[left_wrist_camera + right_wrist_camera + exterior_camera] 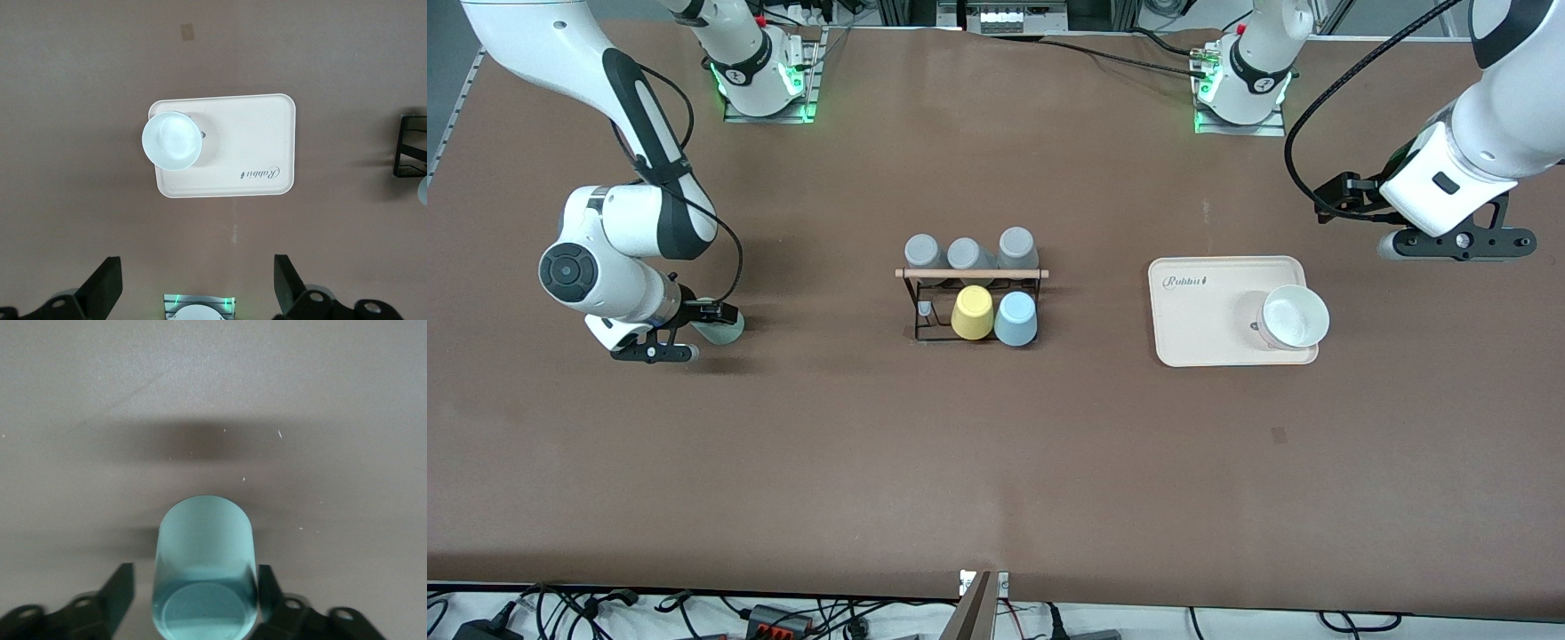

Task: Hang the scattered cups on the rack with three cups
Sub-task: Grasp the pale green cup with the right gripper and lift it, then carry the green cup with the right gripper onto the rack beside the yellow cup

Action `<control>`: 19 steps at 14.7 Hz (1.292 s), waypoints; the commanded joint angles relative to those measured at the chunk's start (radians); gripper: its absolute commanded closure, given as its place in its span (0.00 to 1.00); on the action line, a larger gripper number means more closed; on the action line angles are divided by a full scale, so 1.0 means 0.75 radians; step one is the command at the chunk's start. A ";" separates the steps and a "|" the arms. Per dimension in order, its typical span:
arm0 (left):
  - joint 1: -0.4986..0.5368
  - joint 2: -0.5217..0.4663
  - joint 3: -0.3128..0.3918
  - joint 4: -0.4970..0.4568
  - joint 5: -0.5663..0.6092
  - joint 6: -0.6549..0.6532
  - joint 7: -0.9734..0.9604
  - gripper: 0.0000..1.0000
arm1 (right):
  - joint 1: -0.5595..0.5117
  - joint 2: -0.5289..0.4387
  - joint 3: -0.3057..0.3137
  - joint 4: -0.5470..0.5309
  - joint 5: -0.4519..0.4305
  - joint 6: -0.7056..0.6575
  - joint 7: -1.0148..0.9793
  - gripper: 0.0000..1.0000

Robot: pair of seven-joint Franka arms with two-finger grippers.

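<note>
The pale mint green cup (pixel 727 331) is low at the table toward the right arm's end. My right gripper (pixel 708 332) is open with one finger on each side of it; the right wrist view shows the cup (pixel 203 540) between the fingers (pixel 120 587), with a gap on one side. The black wire rack (pixel 971 274) stands mid-table. Three grey cups (pixel 965 253) hang on its row farther from the front camera. The light blue cup (pixel 1016 318) sits on the nearer row beside a yellow cup (pixel 972 312). My left gripper (pixel 1458 242) waits, open and empty, above the table's left arm end.
A cream tray (pixel 1200 311) holding a white bowl (pixel 1294 316) lies between the rack and the left arm's end; the tray (pixel 253 140) and bowl (pixel 171 139) also show in the left wrist view. One nearer rack peg (pixel 925 308) is bare.
</note>
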State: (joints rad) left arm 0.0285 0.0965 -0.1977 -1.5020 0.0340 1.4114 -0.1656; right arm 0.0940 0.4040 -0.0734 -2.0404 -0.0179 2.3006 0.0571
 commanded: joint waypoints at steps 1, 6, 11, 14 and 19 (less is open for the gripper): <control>0.025 -0.014 0.006 0.006 -0.068 0.008 0.014 0.00 | -0.007 0.010 -0.002 0.025 -0.017 -0.010 -0.031 0.69; 0.029 -0.016 0.006 0.002 -0.076 0.004 -0.024 0.00 | 0.016 -0.023 0.008 0.255 -0.007 -0.331 -0.037 0.81; 0.029 -0.016 -0.004 0.006 -0.066 0.000 -0.021 0.00 | 0.150 0.087 0.008 0.803 0.010 -0.803 -0.011 0.82; 0.044 -0.016 0.008 0.006 -0.070 -0.015 -0.004 0.00 | 0.228 0.122 0.014 0.908 0.048 -0.767 0.036 0.82; 0.050 -0.016 0.006 0.006 -0.074 -0.017 -0.004 0.00 | 0.404 0.167 0.014 0.976 0.151 -0.752 0.332 0.83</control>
State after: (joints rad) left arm 0.0606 0.0965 -0.1929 -1.5012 -0.0069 1.4130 -0.1756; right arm 0.3468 0.4999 -0.0567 -1.3587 0.0794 1.7410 0.2156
